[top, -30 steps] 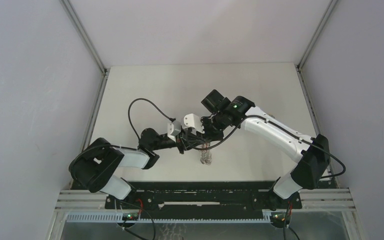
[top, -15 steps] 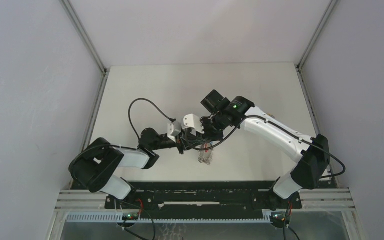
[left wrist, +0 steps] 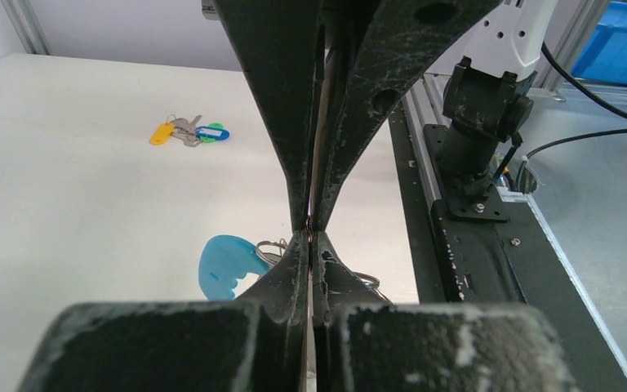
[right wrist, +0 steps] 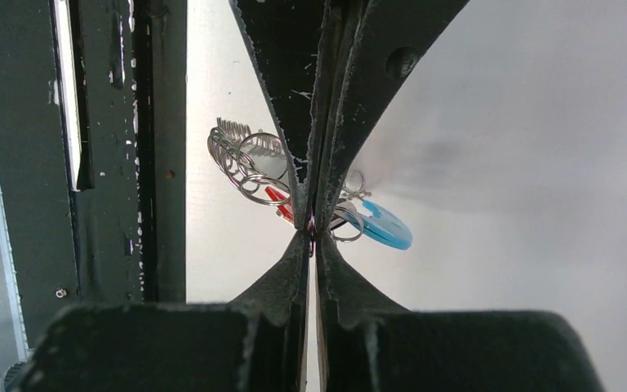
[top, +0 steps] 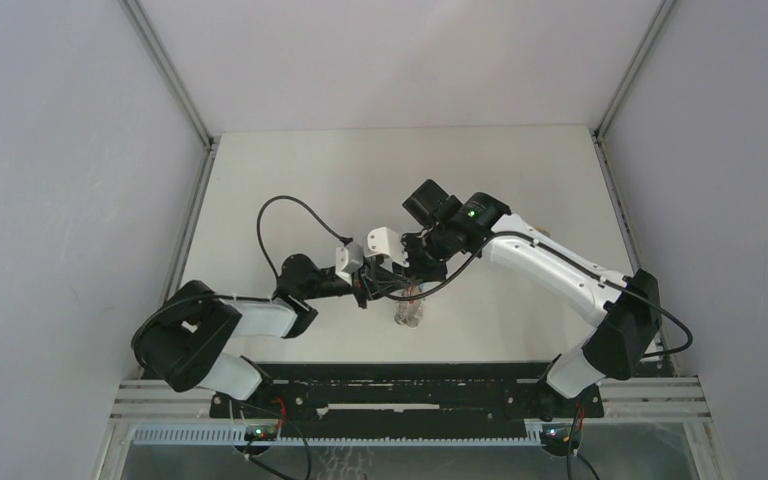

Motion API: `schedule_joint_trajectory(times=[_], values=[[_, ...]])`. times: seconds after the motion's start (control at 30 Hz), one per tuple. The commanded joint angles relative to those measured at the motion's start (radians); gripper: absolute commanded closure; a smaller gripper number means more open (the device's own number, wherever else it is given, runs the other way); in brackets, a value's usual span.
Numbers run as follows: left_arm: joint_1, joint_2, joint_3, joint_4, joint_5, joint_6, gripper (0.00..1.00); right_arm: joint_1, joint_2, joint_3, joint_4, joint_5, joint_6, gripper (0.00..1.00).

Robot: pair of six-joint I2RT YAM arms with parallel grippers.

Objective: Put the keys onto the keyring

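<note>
Mid-table | left pincer [left wrist: 310,237], right pincer [right wrist: 310,233] clamp one keyring [right wrist: 241,159] | red key [right wrist: 278,203] 1 | loose keys [left wrist: 186,131] 3

the left arm [top: 265,320] is showing white shells between bulky black joints, and a thin black cable [top: 285,198] is looping off its forearm. the right arm [top: 550,262] is wearing the same white casing, with a green light [top: 471,212] glowing near its wrist and a black cable [top: 688,335] curving round its elbow. the left gripper [left wrist: 310,235] and the right gripper [right wrist: 311,235] are each showing long black fingers [left wrist: 282,98], scuffed and speckled pale, with a round hole [left wrist: 384,100] in one.
</note>
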Motion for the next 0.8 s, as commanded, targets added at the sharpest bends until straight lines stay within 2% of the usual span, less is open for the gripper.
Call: schedule_joint_trajectory(times=[0.0,0.17,0.3,0.47,0.6,0.77], values=[[-0.003,-0.051,0.034,-0.053,0.009,0.040,1.00,-0.017,-0.078,0.003,0.059,0.001,0.013,1.00],[0.002,-0.091,0.015,-0.068,-0.037,0.054,1.00,-0.029,-0.108,-0.034,0.093,-0.026,0.016,0.98],[0.006,-0.108,-0.005,-0.037,-0.069,0.043,1.00,-0.056,-0.153,-0.096,0.153,-0.074,0.026,0.82],[0.019,-0.068,-0.027,0.099,-0.066,-0.030,1.00,-0.140,-0.238,-0.207,0.260,-0.228,0.033,0.72],[0.019,-0.054,-0.022,0.109,-0.061,-0.036,1.00,-0.199,-0.261,-0.281,0.340,-0.357,0.048,0.62],[0.019,-0.059,-0.028,0.107,-0.069,-0.029,1.00,-0.222,-0.242,-0.318,0.408,-0.430,0.072,0.61]])
